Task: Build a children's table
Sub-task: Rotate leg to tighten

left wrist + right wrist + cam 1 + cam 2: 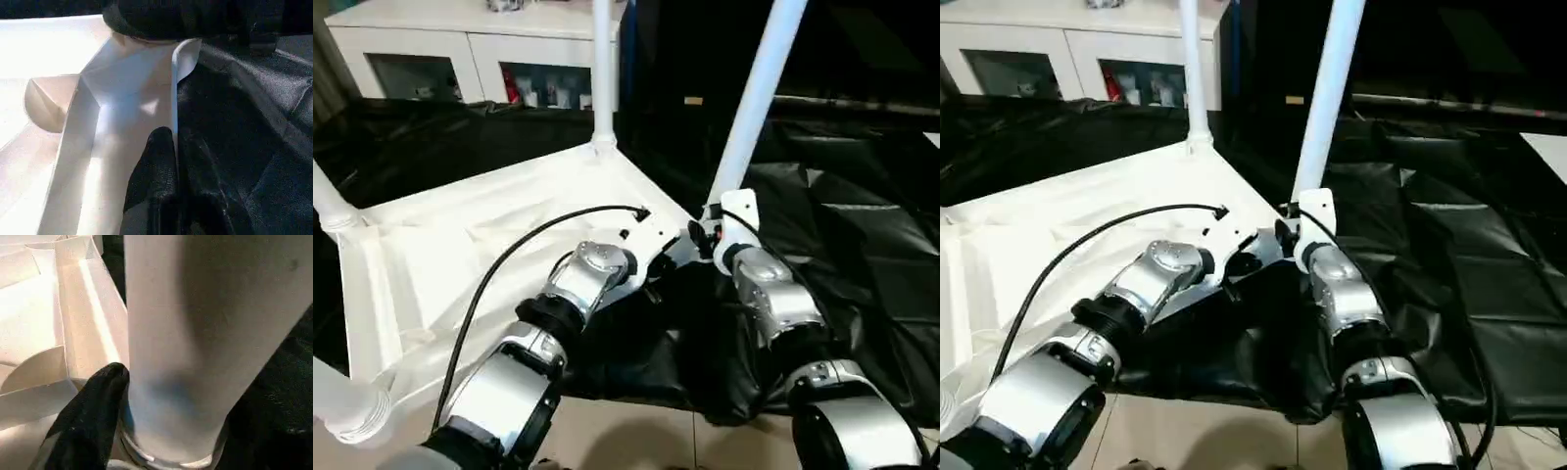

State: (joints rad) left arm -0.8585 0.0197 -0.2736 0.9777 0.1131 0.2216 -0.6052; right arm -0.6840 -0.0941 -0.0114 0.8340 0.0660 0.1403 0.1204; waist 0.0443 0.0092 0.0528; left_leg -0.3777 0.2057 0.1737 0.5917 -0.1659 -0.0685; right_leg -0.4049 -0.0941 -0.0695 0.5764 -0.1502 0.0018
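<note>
On black sheeting, upturned tabletop (460, 245), left jaws clamped on its rim, right jaws gripping leg (754, 98)

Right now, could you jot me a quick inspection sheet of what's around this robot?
Surface: black sheet spread under the work.
Job's things: white tabletop lying underside up; legs standing in its corner sockets; fourth leg leaning at the near corner.
Clutter: nothing seen.
Grippers: left gripper pinches the tabletop's rim; right gripper clamps the fourth leg near its base.
Cables: black cable arcing along the left forearm.
Surroundings: white cabinet with glass doors behind.
</note>
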